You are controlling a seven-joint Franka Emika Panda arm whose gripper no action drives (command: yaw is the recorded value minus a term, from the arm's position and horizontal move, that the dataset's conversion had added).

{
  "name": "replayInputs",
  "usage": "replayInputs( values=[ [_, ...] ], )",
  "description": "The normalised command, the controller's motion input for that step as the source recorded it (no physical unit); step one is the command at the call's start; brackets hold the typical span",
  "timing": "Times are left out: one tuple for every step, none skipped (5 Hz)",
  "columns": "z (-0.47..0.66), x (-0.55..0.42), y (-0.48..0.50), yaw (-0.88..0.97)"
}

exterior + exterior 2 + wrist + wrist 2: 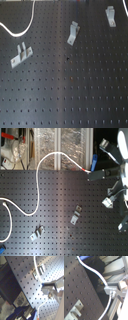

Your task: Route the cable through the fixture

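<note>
The white cable (39, 183) runs from the second exterior view's left edge, loops across the black perforated board (60, 198), arches past the board's far edge and runs on through my gripper (90, 176). The gripper is shut on the cable near its red mark, above the far right part of the board. In both wrist views the cable (39, 279) (94, 271) passes between the fingers (48, 288) (111, 290). The fixture shows as three small metal clips (21, 55) (73, 33) (110, 15) bolted to the board. Two clips (76, 216) (37, 233) lie well away from the gripper.
The arm and its white mounts (120, 173) fill the second exterior view's right side. Foil-covered panels (60, 140) and clutter (12, 148) stand behind the board's far edge. One clip (40, 269) (76, 309) appears in both wrist views.
</note>
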Motion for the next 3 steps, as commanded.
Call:
replayInputs(
  values=[
    [0.29,-0.366,0.179,0.19],
    [0.32,-0.307,0.287,0.18],
    [0.22,-0.058,0.371,0.00]
  ],
)
